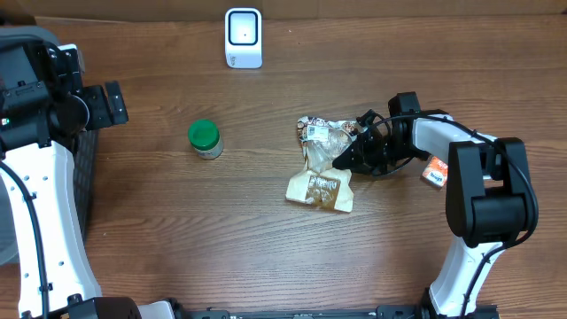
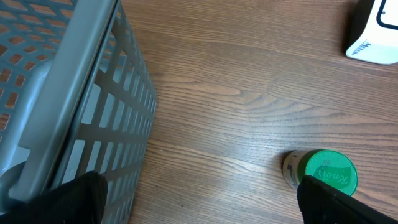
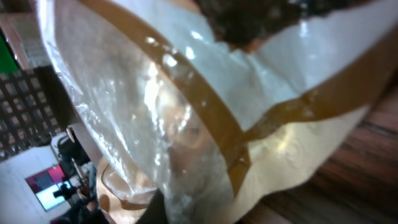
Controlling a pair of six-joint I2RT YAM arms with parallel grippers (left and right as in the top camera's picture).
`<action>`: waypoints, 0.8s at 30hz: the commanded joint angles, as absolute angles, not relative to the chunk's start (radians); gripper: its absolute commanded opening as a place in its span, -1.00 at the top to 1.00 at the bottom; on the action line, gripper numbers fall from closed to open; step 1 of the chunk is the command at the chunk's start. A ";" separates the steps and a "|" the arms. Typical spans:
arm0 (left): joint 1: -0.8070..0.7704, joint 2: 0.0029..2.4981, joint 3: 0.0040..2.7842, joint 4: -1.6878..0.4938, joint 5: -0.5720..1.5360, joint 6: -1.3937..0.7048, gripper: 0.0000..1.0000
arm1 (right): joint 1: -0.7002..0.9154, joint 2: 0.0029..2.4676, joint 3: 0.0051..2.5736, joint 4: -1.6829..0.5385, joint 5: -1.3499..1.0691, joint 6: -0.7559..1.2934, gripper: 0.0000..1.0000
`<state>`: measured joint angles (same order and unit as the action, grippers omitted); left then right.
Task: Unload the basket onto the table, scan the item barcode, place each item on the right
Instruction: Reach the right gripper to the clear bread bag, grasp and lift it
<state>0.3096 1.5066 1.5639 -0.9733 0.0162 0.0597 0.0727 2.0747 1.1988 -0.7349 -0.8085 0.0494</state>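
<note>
The plastic bag (image 1: 323, 164) lay crumpled on the table (image 1: 266, 239), nearer the robot than the scanner (image 1: 243, 37) and off to its right. It looked light, soft and crackly: clear film with brown bands and a tan lower panel (the right wrist view was filled with that glossy film (image 3: 186, 112)). Such film is likely slippery and will fold rather than hold its shape, so a pinch on a seam or gathered edge seemed the best hold, leaving the label free. A small white label (image 1: 312, 131) sat at the bag's corner closest to the scanner; its print was too small to read.

The right gripper (image 1: 347, 158) lay at the side of the bag farthest from the scanner, jaws closed, apparently pinching the film. A small orange packet (image 1: 434, 171) lay farther right again, its writing illegible.

The green-lidded jar (image 1: 205, 138) stood just left of the scanner's line and nearer the robot; white script on its lid (image 2: 323, 171) could not be made out, nor the lettering on the scanner's side (image 2: 379, 31). Far left of the scanner, the left gripper (image 1: 111, 102) hung fully open and empty beside the grey basket (image 2: 74, 93).
</note>
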 commanded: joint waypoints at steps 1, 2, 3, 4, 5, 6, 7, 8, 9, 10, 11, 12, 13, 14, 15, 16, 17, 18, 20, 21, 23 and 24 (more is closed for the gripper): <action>0.312 1.510 1.571 -0.972 0.026 0.075 -0.99 | 0.067 2.115 1.181 -0.739 -0.690 0.056 0.92; 0.312 1.510 1.571 -0.971 0.026 0.075 -0.99 | 0.067 2.115 1.187 -0.743 -0.690 0.056 0.92; 0.312 1.510 1.571 -0.972 0.026 0.075 -0.99 | 0.067 2.115 1.196 -0.752 -0.691 0.056 0.92; 0.312 1.510 1.571 -0.971 0.026 0.075 -0.99 | 0.067 2.115 1.210 -0.764 -0.691 0.056 0.92; 0.312 1.510 1.571 -0.971 0.026 0.075 -0.99 | 0.067 2.112 1.229 -0.782 -0.691 0.056 0.92; 0.312 1.510 1.571 -0.971 0.026 0.075 -0.99 | 0.067 2.109 1.245 -0.798 -0.691 0.056 0.92; 0.312 1.510 1.571 -0.971 0.026 0.075 -0.99 | 0.067 2.104 1.264 -0.819 -0.691 0.055 0.92; 0.312 1.510 1.571 -0.971 0.026 0.075 -0.98 | 0.067 2.097 1.285 -0.842 -0.691 0.055 0.92; 0.312 1.510 1.571 -0.971 0.026 0.075 -0.99 | 0.068 2.089 1.304 -0.862 -0.691 0.055 0.92; 0.312 1.510 1.571 -0.971 0.026 0.075 -0.99 | 0.070 2.078 1.326 -0.883 -0.691 0.055 0.92; 0.312 1.510 1.571 -0.971 0.026 0.075 -0.99 | 0.073 2.065 1.345 -0.902 -0.691 0.054 0.92; 0.312 1.510 1.571 -0.971 0.026 0.075 -0.99 | 0.078 2.049 1.361 -0.917 -0.691 0.054 0.92; 0.312 1.510 1.571 -0.971 0.026 0.075 -0.99 | 0.083 2.032 1.374 -0.929 -0.694 0.051 0.92; 0.312 1.510 1.571 -0.971 0.026 0.075 -0.99 | 0.087 2.010 1.384 -0.939 -0.696 0.051 0.92; 0.312 1.510 1.571 -0.971 0.026 0.075 -0.99 | 0.092 1.982 1.391 -0.947 -0.703 0.049 0.92; 0.312 1.510 1.571 -0.971 0.026 0.075 -0.99 | 0.097 1.945 1.396 -0.952 -0.714 0.047 0.92; 0.312 1.510 1.571 -0.971 0.026 0.075 -0.99 | 0.101 1.922 1.396 -0.953 -0.719 0.047 0.92; 0.312 1.510 1.571 -0.972 0.026 0.075 -0.99 | 0.105 1.884 1.396 -0.953 -0.721 0.047 0.92; 0.312 1.510 1.571 -0.971 0.026 0.075 -0.99 | 0.112 1.819 1.396 -0.958 -0.720 0.047 0.92; 0.312 1.510 1.571 -0.971 0.026 0.075 -0.99 | 0.116 1.784 1.396 -0.961 -0.721 0.047 0.92; 0.312 1.510 1.571 -0.972 0.026 0.075 -0.99 | 0.126 1.710 1.396 -0.971 -0.720 0.047 0.92; 0.312 1.510 1.571 -0.972 0.026 0.075 -0.99 | 0.132 1.665 1.396 -0.978 -0.720 0.047 0.92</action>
